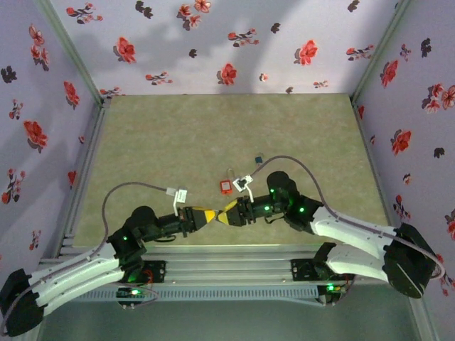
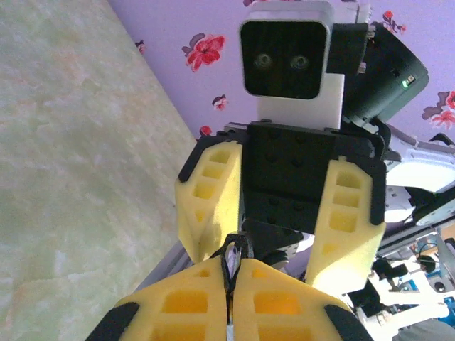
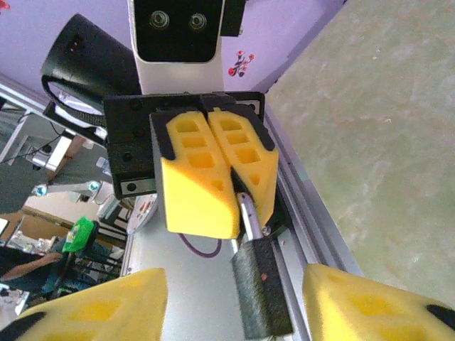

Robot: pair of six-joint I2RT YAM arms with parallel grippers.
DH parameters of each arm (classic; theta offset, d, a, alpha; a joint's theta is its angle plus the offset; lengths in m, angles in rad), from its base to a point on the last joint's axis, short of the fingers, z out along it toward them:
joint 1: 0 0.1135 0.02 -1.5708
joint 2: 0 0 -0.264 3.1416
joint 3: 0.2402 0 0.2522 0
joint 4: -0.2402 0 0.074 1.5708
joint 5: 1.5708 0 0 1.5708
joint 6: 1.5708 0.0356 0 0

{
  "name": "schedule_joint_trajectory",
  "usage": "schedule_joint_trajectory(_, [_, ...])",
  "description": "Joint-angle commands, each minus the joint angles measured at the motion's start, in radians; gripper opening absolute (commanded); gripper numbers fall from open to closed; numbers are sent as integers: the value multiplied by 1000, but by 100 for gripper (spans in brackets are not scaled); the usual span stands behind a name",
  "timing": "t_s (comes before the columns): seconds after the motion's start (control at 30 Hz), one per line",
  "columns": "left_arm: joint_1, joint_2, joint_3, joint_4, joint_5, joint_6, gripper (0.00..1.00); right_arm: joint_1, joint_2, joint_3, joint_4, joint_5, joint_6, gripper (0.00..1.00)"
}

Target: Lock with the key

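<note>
Right wrist shows left end effector (image 3: pixel 238 206) pinched tight on the key (image 3: pixel 261 291), right end effector (image 3: pixel 234 305) spread wide beside its black head, while the lock (image 1: pixel 225 187) lies mid-frame on the surface (image 1: pixel 213 128) in top external.

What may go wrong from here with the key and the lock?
1. The left gripper pinches the key by its thin metal part, with the dark head sticking out. The right gripper is open and gives no support, so the key may slip or tilt.
2. The lock lies loose on the table, held by nothing. It may slide when pushed.
</note>
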Motion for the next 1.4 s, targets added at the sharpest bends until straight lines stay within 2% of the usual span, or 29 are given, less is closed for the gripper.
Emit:
schedule_joint_trajectory(0.0, [3,-24,-10,-1,-47,-8,0,-17,-69,13,-46,53,-47,61])
schedule_joint_trajectory(0.13, [6,-45,-22,-7,-76,-18,0,-43,-133,-16,-76,124,-51,68])
schedule_joint_trajectory(0.37, [9,-60,-32,-12,-129,-55,0,-48,-105,-55,-47,140,-25,69])
schedule_joint_trajectory(0.6, [10,-58,-37,-1,-150,-85,0,-47,-34,-72,26,97,12,60])
schedule_joint_trajectory(0.73, [11,-59,-50,8,-162,-96,0,-47,-33,-82,42,94,16,52])
schedule_joint_trajectory(0.97, [11,-58,-57,19,-168,-102,0,-44,-15,-91,84,71,35,44])
schedule_joint_trajectory(1.37, [12,-60,-68,50,-168,-120,0,-32,16,-87,94,62,38,39])
